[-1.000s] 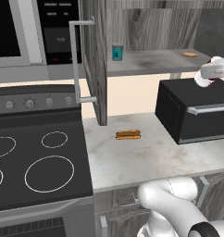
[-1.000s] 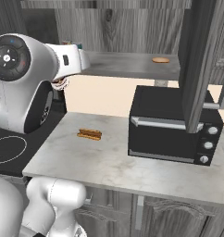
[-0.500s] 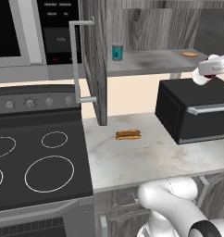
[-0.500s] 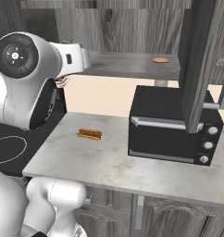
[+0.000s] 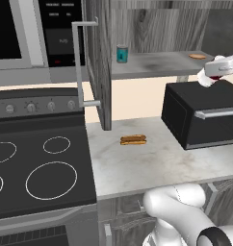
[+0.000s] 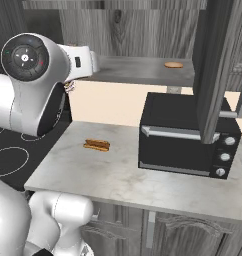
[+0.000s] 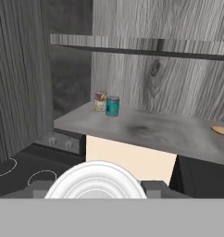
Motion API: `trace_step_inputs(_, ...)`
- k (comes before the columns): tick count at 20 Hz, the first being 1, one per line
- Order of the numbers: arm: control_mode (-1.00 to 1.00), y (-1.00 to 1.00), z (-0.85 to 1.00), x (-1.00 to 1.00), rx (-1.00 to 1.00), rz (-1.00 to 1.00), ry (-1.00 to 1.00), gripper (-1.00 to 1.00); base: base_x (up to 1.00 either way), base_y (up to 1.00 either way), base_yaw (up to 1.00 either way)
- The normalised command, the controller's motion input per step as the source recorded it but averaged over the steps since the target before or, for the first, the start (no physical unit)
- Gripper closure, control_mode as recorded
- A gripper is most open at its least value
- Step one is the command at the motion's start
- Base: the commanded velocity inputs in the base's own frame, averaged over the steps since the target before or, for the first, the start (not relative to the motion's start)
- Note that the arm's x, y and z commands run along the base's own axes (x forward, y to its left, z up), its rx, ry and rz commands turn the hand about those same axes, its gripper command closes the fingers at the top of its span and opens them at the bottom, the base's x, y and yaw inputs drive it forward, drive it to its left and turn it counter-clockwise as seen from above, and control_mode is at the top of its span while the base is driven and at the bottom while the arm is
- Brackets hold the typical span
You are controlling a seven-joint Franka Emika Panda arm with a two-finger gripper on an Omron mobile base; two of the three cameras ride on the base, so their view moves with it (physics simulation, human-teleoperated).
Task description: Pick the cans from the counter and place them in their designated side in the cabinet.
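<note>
Grey cabinet shelf (image 7: 146,129), teal can (image 7: 112,106), red-and-white can (image 7: 100,101), touching

- Cans: three, one teal can (image 7: 112,106) and one red can (image 7: 100,101), side by side on the cabinet shelf (image 7: 151,132), and one held in the gripper.
- Hot dog (image 5: 133,140): one, on the bench (image 5: 152,163).
- Flat round tan item (image 6: 173,64): one, on the shelf.
- Black oven (image 6: 185,135): one.
- Stovetop (image 5: 39,168): one.
</note>
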Motion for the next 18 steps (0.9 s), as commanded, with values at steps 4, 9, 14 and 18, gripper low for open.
trace_step_inputs(4, -1.0, 0.03, 0.0, 0.14, 0.0, 0.0, 0.0, 1.0, 0.0, 0.0, 0.0)
trace_step_inputs(9, -1.0, 0.02, 0.0, 0.15, 0.0, 0.0, 0.0, 1.0, 0.0, 0.0, 0.0)
trace_step_inputs(14, -1.0, 0.12, 0.0, 0.2, 0.0, 0.0, 0.0, 1.0, 0.0, 0.0, 0.0)
trace_step_inputs(18, -1.0, 0.12, 0.0, 0.19, 0.0, 0.0, 0.0, 1.0, 0.0, 0.0, 0.0)
